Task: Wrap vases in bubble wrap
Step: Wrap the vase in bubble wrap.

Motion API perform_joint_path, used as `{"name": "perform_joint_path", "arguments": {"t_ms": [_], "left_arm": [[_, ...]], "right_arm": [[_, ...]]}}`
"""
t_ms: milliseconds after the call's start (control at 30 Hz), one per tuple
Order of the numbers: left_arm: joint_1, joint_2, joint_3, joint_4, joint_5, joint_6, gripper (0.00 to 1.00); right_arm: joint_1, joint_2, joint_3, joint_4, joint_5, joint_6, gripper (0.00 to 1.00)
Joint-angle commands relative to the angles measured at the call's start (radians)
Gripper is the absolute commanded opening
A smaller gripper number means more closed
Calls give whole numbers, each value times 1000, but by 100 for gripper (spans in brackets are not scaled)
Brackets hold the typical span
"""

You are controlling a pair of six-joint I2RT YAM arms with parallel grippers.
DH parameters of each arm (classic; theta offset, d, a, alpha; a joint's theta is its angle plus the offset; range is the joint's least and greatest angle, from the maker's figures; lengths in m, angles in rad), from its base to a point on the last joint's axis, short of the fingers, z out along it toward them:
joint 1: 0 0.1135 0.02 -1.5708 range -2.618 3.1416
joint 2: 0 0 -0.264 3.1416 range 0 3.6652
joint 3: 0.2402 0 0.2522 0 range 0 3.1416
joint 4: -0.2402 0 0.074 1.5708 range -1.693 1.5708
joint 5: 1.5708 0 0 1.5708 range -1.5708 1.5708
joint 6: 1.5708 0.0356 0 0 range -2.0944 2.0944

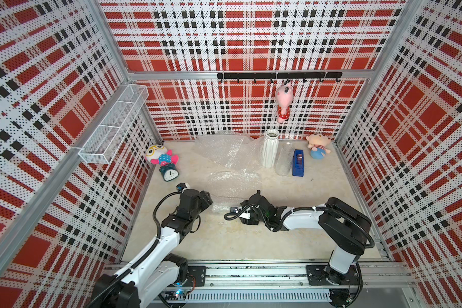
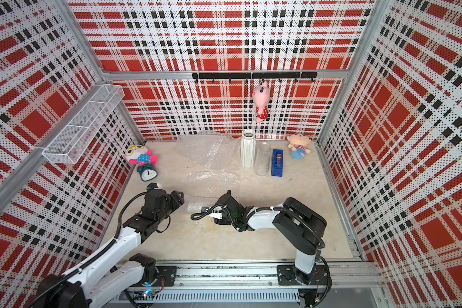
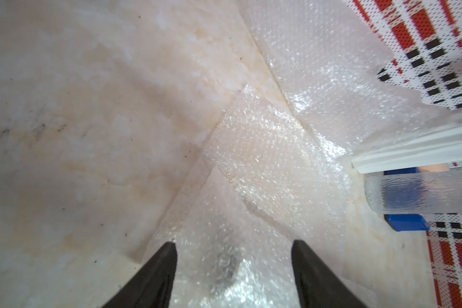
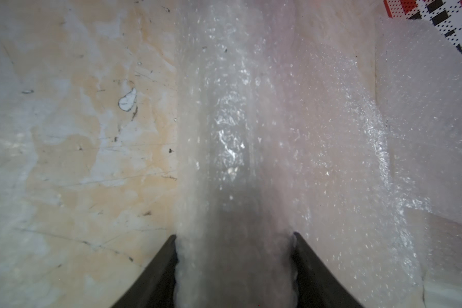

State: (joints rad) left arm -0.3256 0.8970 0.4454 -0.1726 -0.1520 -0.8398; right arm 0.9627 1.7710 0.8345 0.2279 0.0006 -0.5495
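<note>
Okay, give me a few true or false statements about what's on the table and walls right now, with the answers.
1. The tall white vase stands upright. True.
2. The blue tape dispenser sits right next to the alarm clock. False: it stands beside the glass vase; the clock is across the table.
3. A pink plush hangs from the hook rail. True.
4. The left gripper has its fingers pressed together. False: they stand apart, over bubble wrap.
</note>
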Motion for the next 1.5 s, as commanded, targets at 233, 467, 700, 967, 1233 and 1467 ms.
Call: {"name": "perform_joint_path", "arguments": {"t_ms": [233,467,700,967,1233,1467], "left_arm": [[-82,65,-35,-12,-36,-35,73],[-82,154,-21,22,-54,-25,76],[-84,218,-20,49,-51,-3,80],[-87,362,-6,72,-56,20,79],[-98,429,7,90,-53,19,72],[-105,440,4,96,-52,12,71]], "right_arm": [[16,21,61,-173,-193,364,53],[11,47,67,-142,-286,510,52],[-25,74,87,-145,-341,565,51],[-50,99,101,-165,-324,547,54],[-51,80,97,-157,-234,514,67],[-47,53,99,-157,-159,487,85]]}}
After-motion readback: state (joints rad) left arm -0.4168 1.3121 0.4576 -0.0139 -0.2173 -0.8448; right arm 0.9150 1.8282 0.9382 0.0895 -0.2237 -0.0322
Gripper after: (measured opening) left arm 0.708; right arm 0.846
